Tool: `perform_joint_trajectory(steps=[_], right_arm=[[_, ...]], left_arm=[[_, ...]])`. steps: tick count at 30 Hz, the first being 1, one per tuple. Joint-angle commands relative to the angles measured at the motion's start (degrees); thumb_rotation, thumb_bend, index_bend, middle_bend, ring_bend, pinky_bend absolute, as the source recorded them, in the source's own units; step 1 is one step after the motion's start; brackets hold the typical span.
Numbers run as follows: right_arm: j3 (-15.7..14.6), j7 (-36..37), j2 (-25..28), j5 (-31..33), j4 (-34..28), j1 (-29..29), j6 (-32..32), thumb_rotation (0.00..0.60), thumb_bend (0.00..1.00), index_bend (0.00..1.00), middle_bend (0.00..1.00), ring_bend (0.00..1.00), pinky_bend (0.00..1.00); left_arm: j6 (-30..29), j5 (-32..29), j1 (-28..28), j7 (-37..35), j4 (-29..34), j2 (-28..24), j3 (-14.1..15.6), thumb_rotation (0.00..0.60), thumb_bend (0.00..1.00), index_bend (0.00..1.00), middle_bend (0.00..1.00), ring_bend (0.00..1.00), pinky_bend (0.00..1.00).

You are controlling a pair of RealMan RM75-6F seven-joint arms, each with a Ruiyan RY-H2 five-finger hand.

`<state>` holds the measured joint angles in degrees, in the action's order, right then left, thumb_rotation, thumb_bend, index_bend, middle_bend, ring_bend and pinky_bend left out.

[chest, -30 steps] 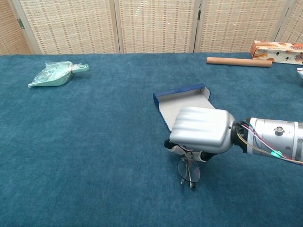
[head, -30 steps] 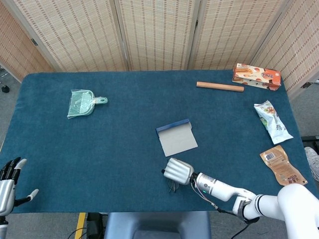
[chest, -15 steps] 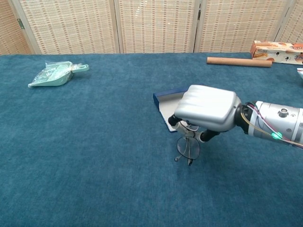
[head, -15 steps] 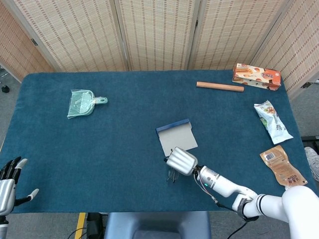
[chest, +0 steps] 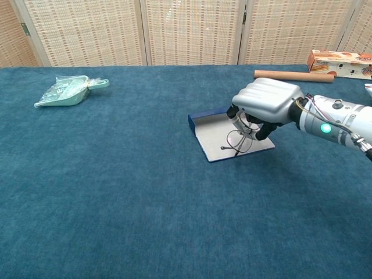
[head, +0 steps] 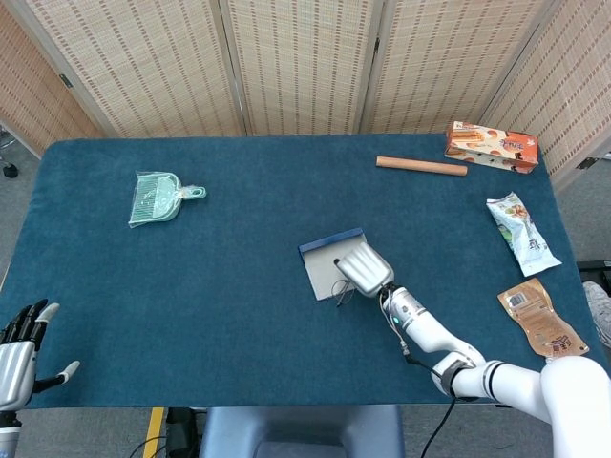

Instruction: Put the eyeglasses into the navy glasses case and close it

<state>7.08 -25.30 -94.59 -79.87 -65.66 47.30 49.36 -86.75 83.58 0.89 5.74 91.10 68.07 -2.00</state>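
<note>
The navy glasses case [head: 320,270] [chest: 216,140] lies open and flat at mid-table, its grey lining up and its navy rim at the far side. My right hand [head: 363,266] [chest: 267,103] hovers over the case and holds the thin-framed eyeglasses [head: 341,290] [chest: 238,141], which hang from its fingers just above the grey lining. Whether the glasses touch the lining I cannot tell. My left hand [head: 21,349] stays at the table's near left corner with its fingers spread and nothing in it.
A mint dustpan [head: 156,197] [chest: 67,90] lies at the far left. A wooden rod [head: 421,166] [chest: 293,75] and a snack box [head: 491,146] [chest: 340,63] sit at the far right, with two snack bags [head: 521,232] [head: 540,318] along the right edge.
My right hand has lifted the eyeglasses off the cloth near the front edge and carried them away from me, over the open case. The left hand has barely moved.
</note>
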Motion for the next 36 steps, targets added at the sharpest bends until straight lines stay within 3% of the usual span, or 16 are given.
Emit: perform_joint_trajectory(steps=[1, 9, 17, 23, 32, 36], right_arm=[[1.6, -0.7, -1.6, 2.9, 1.5, 0.8, -2.0, 0.600, 0.47, 0.49, 1.00, 1.00, 0.97], [2.5, -0.6, -2.5, 5.4, 2.0, 1.4, -2.7, 0.600, 0.47, 0.16, 1.00, 1.00, 0.97], [1.8, -1.3, -1.1, 6.0, -0.4, 0.9, -1.7, 0.600, 0.42, 0.02, 1.00, 1.00, 0.97], [1.4, -2.1, -0.3, 6.1, -2.4, 0.6, -0.8, 0.600, 0.25, 0.00, 1.00, 1.00, 0.97], [-1.2, -3.4, 2.7, 4.5, -7.1, -0.7, 0.4, 0.600, 0.19, 0.00, 1.00, 1.00, 0.97], [-1.1, -4.9, 1.7, 4.5, -6.3, -0.2, 0.5, 0.600, 0.19, 0.00, 1.00, 1.00, 0.97]], left_arm=[[0.1, -0.1, 0.0, -0.1, -0.1, 0.0, 0.0, 0.600, 0.19, 0.15, 0.10, 0.10, 0.20], [0.3, -0.4, 0.0, -0.2, -0.3, 0.1, 0.1, 0.600, 0.19, 0.15, 0.10, 0.10, 0.20], [0.8, -0.2, 0.4, -0.2, -0.5, 0.4, 0.1, 0.600, 0.19, 0.15, 0.10, 0.10, 0.20], [0.6, -0.2, 0.4, -0.3, -0.5, 0.3, 0.1, 0.600, 0.19, 0.15, 0.10, 0.10, 0.20], [0.6, -0.4, 0.3, -0.3, -0.5, 0.3, 0.2, 0.600, 0.19, 0.15, 0.10, 0.10, 0.20], [0.7, -0.4, 0.3, -0.2, -0.5, 0.2, 0.2, 0.600, 0.19, 0.15, 0.10, 0.10, 0.20]])
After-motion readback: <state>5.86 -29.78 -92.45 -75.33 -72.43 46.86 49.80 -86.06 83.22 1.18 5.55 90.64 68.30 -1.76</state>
